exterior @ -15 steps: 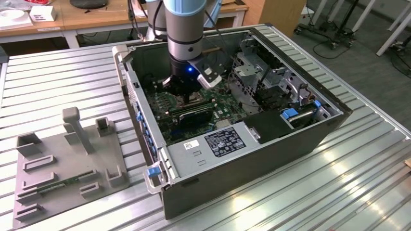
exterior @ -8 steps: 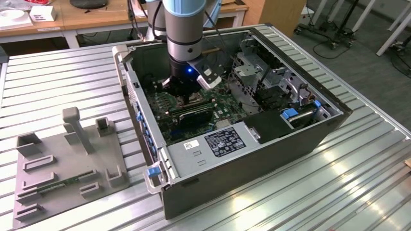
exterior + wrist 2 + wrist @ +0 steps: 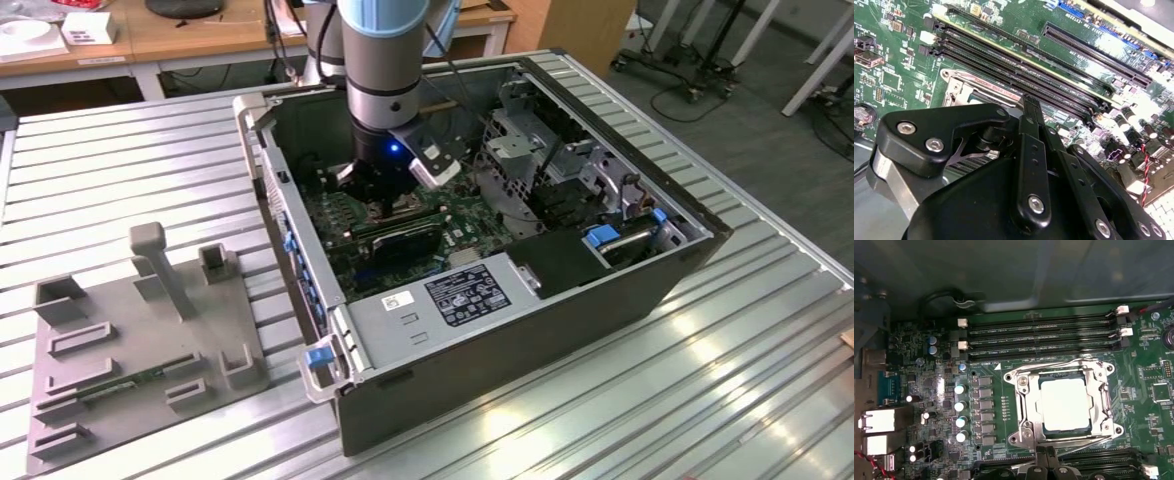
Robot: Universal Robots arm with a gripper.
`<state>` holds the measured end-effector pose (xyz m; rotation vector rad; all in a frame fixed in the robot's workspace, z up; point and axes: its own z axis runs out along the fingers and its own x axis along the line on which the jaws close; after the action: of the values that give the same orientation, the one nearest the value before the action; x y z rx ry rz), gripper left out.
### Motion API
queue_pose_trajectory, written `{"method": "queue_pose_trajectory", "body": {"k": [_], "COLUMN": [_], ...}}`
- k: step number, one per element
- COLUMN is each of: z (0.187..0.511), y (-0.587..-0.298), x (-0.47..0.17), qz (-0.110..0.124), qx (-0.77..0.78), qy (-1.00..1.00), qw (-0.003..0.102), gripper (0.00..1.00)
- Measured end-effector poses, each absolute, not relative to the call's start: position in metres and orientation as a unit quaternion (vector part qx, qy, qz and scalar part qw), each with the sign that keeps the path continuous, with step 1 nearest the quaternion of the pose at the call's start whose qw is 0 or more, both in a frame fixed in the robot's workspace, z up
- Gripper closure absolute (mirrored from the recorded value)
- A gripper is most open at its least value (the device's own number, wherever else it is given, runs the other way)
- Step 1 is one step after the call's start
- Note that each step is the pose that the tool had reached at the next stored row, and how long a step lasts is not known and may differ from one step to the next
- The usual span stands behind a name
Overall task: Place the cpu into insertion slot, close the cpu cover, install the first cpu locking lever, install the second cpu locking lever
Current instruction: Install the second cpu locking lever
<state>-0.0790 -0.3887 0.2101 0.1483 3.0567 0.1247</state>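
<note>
Student: Gripper [image 3: 1026,107] links sit closest in the second wrist view. What state is the hand in?

Tutor: Its two black fingers [image 3: 1030,150] run together to a single tip. I read the hand as closed, with nothing visible between the pads. In the first wrist view the tip of the gripper [image 3: 1043,454] stands at the edge of the insertion slot [image 3: 1014,376], just outside its metal rim.

Student: And the cpu?

Tutor: The cpu [image 3: 1064,404] lies flat inside the insertion slot, its pale face showing through the window of the cpu cover [image 3: 1026,407], which is folded down over it. A thin lever rod [image 3: 1079,439] runs along the slot edge nearest the gripper. Whether it is latched cannot be told.

Student: Beyond the slot?

Tutor: Long memory slots [image 3: 1041,332] lie on the far side of the slot from the gripper, then the wall of the computer case [image 3: 534,330], which rests on a ribbed table [image 3: 747,400].

Student: What could go wrong?

Tutor: In my judgement, the rod is thin and springy. A closed tip pressing it off-centre could slip and strike the green board beside the slot. If the cover is not fully flat, forcing a lever could load the cpu unevenly and damage the contacts beneath.
</note>
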Motion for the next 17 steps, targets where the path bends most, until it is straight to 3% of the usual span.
{"method": "queue_pose_trajectory", "body": {"k": [17], "z": [0.2063], "y": [-0.3887], "x": [-0.0903], "qz": [0.042], "qx": [0.048], "qy": [0.997], "qw": [0.043], "gripper": [0.90]}}
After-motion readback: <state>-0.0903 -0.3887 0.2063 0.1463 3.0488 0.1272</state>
